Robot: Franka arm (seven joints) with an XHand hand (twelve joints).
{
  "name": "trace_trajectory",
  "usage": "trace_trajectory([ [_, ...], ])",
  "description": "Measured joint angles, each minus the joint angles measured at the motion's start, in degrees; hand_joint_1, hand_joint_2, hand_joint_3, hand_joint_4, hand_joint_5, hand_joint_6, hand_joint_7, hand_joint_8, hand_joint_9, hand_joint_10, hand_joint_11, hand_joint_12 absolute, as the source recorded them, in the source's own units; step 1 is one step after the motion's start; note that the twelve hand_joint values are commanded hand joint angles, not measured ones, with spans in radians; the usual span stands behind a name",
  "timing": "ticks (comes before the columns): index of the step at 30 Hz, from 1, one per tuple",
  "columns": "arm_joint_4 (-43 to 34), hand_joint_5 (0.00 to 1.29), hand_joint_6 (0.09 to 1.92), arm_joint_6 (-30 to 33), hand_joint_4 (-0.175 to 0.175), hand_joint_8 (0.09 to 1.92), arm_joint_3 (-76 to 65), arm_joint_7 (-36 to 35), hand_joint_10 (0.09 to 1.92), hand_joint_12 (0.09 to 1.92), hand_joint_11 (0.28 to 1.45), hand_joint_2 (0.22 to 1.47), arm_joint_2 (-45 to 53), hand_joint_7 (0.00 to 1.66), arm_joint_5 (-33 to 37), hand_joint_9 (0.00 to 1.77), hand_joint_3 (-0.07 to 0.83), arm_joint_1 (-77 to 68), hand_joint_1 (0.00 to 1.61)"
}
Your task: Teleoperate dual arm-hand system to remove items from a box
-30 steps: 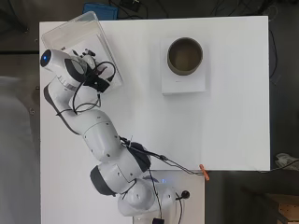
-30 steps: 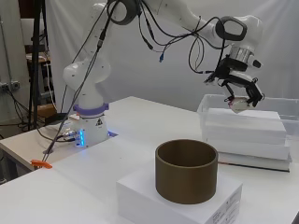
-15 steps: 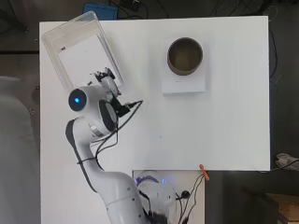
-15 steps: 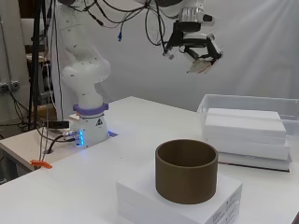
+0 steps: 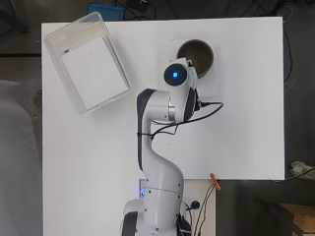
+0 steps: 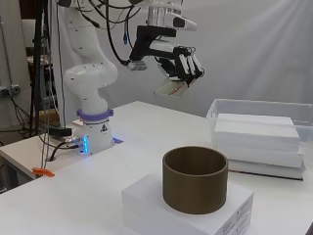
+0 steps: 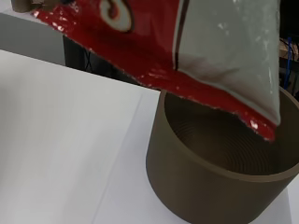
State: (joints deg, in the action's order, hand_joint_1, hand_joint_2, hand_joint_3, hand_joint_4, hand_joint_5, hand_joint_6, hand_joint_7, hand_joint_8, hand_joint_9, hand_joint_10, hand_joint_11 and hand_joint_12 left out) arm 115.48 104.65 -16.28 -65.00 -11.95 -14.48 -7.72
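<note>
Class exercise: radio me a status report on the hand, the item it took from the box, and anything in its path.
Hand shut on red and white packet, high above the table. Brown cylinder below, ahead, open. Clear box off to the side. Path clear.

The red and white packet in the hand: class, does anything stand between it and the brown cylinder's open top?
Nothing visible does. The hand holds the red and white packet in the air above the table, and the brown cylinder stands open-topped on a white box. In the wrist view only air separates packet and rim.
</note>
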Motion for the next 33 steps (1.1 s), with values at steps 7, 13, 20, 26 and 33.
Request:
trace_trajectory([
  [7, -18.81, 0.87, 1.15, -3.5, 0.175, 1.92, -3.22, 0.81, 1.92, 1.9, 1.07, 1.17, 17.98, 1.14, 0.0, 1.41, 0.0, 3.85, 0.97],
  [13, -33.42, 0.81, 1.25, -5.65, 0.109, 1.88, -4.47, -0.88, 1.92, 1.86, 1.01, 1.21, 28.25, 1.07, 1.86, 1.34, 0.0, 7.19, 0.98],
  [20, -23.54, 0.7, 1.39, -2.42, -0.022, 1.79, -4.15, -4.79, 1.9, 1.77, 0.75, 1.27, 28.33, 0.76, 3.01, 1.01, 0.003, 8.64, 1.04],
  [26, -20.21, 0.57, 1.32, -2.46, -0.157, 1.44, -1.4, -8.26, 1.44, 1.15, 0.56, 1.24, 27.25, 0.71, 0.91, 0.89, -0.001, 8.49, 1.32],
  [33, -11.4, 0.09, 0.26, 11.24, -0.011, 0.27, 1.91, -13.25, 0.3, 0.2, 0.42, 0.84, 24.57, 0.13, -0.65, 0.23, -0.002, 8.75, 0.27],
])
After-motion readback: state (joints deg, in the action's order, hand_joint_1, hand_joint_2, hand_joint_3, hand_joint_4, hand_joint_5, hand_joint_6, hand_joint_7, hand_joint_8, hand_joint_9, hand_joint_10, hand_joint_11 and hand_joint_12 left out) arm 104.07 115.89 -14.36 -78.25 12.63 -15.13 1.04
